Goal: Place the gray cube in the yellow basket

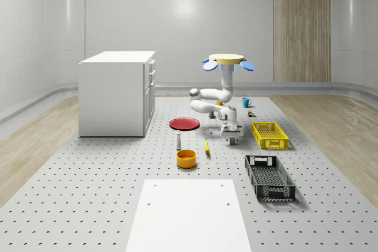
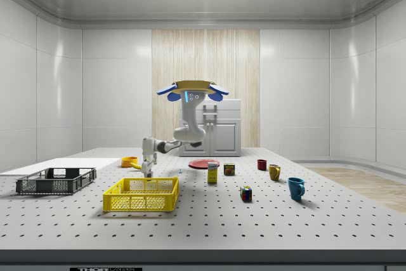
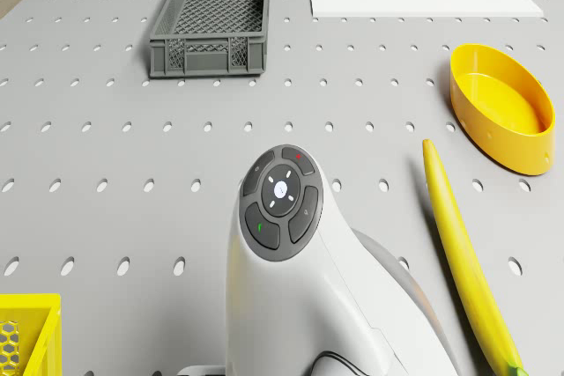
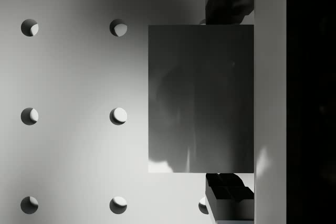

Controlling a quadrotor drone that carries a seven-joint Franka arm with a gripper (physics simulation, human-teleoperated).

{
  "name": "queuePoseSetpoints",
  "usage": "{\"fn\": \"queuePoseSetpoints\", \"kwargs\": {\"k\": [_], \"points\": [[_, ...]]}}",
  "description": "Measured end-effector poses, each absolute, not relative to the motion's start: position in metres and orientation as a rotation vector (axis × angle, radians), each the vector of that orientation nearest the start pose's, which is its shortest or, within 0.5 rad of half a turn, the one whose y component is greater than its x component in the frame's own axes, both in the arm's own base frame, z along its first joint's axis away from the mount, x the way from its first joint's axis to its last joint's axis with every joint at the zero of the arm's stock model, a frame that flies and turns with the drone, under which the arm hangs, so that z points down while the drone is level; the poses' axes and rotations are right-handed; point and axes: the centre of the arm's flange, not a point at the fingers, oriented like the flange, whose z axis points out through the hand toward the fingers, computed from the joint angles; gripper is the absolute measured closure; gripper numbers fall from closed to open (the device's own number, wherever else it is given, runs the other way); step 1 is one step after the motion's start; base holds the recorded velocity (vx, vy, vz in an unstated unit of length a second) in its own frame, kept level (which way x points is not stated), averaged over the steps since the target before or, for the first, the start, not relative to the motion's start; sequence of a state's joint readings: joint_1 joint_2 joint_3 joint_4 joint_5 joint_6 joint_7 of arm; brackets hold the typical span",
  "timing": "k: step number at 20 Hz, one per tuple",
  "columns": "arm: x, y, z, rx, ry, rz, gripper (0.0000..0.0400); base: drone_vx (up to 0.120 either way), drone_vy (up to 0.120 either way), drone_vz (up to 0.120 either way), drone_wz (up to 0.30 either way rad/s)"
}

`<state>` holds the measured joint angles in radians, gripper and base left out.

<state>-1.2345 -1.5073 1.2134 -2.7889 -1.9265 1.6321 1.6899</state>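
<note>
On the pegboard table [image 1: 88, 205] stand two baskets, one yellow [image 1: 270, 134], one black [image 1: 270, 176]. Just left of the yellow one, under the hovering drone [image 1: 227, 61], the claw [image 1: 233, 139] grips one gray cube [image 4: 200, 98], fingers [image 4: 229, 2] flush against its sides.

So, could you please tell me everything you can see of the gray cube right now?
The gray cube looks like a plain, smooth, matte block with sharp edges and no markings. In the wrist view one flat face is turned toward the camera, squared up with the perforated table, with a dark finger at each of two opposite edges. The gripper hangs low beside the yellow basket, the drone hovering above. Whether the cube rests on the table or is lifted, I cannot tell.
</note>
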Motion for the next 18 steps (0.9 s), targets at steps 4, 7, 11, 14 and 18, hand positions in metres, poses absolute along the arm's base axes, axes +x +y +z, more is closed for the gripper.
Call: {"fn": "queuePoseSetpoints", "kwargs": {"k": [4, 7, 11, 14, 18], "points": [[0.3206, 0.0022, 0.5433, 0.001, -0.002, 0.786, 0.0, 0.0, 0.0, 0.0, 0.0], [0.3207, 0.0031, 0.544, 0.001, -0.002, 0.786, 0.0079, 0.0, 0.0, 0.0, 0.0], [0.3207, 0.0037, 0.5444, 0.001, -0.002, 0.786, 0.0124, 0.0, 0.0, 0.0, 0.0], [0.3208, 0.0039, 0.5446, 0.001, -0.002, 0.787, 0.0137, 0.0, 0.0, 0.0, 0.0], [0.3208, 0.004, 0.5439, 0.001, -0.002, 0.786, 0.0145, 0.0, 0.0, 0.0, 0.0]]}}
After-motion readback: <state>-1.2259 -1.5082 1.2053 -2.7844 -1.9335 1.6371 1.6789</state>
